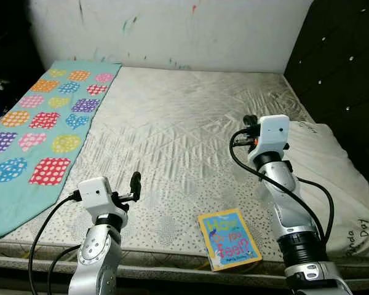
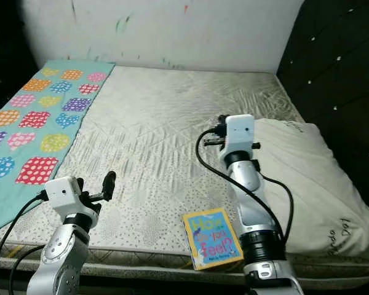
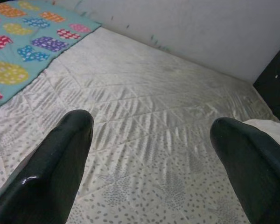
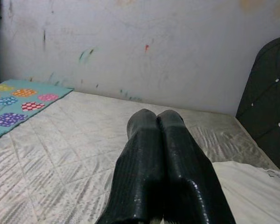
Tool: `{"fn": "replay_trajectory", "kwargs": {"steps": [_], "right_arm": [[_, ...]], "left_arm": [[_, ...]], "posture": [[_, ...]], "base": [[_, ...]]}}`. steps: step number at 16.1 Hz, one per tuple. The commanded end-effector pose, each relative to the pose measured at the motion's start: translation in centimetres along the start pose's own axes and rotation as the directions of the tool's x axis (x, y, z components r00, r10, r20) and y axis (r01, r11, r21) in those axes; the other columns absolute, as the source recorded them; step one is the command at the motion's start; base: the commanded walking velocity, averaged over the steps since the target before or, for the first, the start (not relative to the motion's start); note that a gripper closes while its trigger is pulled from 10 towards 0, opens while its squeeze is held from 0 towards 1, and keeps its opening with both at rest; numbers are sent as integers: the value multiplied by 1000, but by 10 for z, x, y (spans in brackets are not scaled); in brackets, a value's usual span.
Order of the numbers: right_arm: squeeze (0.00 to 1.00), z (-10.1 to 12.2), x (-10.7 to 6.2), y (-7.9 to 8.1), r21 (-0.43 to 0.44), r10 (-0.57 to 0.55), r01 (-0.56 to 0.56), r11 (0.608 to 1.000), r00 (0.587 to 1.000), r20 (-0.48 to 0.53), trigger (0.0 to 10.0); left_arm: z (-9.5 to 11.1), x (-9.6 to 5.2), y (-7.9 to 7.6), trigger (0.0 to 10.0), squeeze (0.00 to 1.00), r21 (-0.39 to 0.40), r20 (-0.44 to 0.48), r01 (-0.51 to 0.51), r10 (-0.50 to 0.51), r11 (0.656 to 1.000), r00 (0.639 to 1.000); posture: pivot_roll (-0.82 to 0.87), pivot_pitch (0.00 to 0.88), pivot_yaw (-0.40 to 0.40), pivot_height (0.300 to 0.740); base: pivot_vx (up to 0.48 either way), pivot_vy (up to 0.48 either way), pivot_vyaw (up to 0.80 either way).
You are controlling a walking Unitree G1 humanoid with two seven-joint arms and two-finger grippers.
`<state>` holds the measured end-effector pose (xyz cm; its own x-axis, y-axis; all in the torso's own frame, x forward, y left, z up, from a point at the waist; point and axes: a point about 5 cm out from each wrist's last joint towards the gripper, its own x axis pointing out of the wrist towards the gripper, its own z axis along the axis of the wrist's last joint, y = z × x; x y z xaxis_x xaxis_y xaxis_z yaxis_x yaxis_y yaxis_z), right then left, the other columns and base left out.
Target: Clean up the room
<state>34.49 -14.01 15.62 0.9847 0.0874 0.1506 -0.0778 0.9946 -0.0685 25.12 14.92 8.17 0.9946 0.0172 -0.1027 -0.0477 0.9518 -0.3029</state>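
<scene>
Left gripper (image 3: 151, 154) hangs over the mattress (image 1: 172, 129) with fingers spread wide, holding nothing. Right gripper (image 4: 156, 126) is up above the mattress, fingers pressed together, empty. The book (image 1: 229, 238) lies flat at the mattress's near edge, just beside the pillow (image 1: 332, 178).

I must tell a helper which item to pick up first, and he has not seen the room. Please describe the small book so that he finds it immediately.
Start at the bare quilted mattress and go to its near edge, just left of the white pillow. The book lies flat there, cover up. It is the thin blue book with a yellow border and the title "How do you feel?", far smaller than the teal dotted blanket on the opposite side.
</scene>
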Motion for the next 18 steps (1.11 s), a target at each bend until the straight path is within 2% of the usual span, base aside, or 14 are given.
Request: {"fn": "replay_trajectory", "kwargs": {"steps": [1,8,18], "right_arm": [[0,3,2,-2,-7,-5,5,1000,1000,9,10000],[0,3,2,-2,-9,-5,5,1000,1000,9,10000],[0,3,2,-3,-12,-8,8,1000,1000,11,10000]], "left_arm": [[0,-1,-3,10000,0,-24,3,-16,17,1000,1000],[-2,-1,-4,10000,0,-43,-7,-14,14,999,1000],[-2,0,-4,10000,0,-50,-19,-19,18,999,1000]], "posture": [[7,0,6,740],[6,0,4,740],[7,0,4,740]], "base": [[0,0,0],[0,0,0],[-261,0,0]]}}
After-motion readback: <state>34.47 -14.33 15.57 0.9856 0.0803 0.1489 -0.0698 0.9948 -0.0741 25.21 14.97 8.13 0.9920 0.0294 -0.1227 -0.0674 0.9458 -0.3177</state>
